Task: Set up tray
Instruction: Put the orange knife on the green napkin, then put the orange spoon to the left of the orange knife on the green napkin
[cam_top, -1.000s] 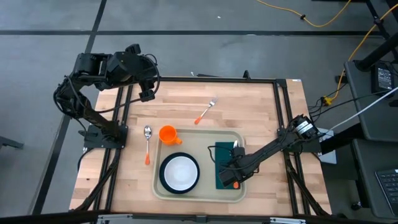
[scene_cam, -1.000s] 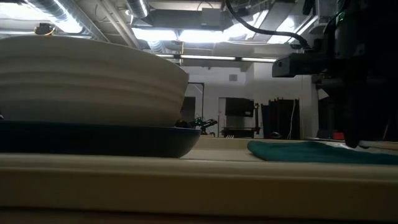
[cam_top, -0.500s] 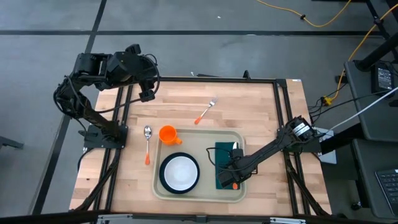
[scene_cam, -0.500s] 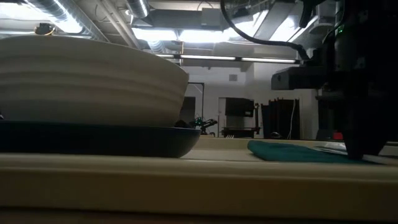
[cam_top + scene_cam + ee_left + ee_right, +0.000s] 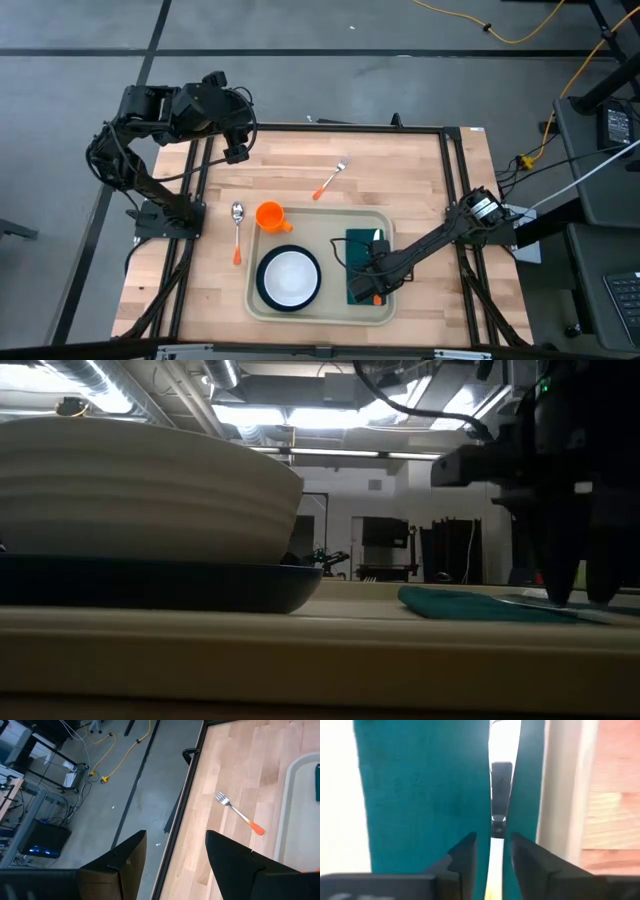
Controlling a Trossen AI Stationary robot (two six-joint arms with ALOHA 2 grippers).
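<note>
The tray sits at the table's 6 o'clock edge, holding a white bowl on a dark plate and a green napkin. The right gripper hangs over the napkin, fingers slightly parted astride a knife lying there. The left gripper waits at 10 o'clock, fingers apart.
</note>
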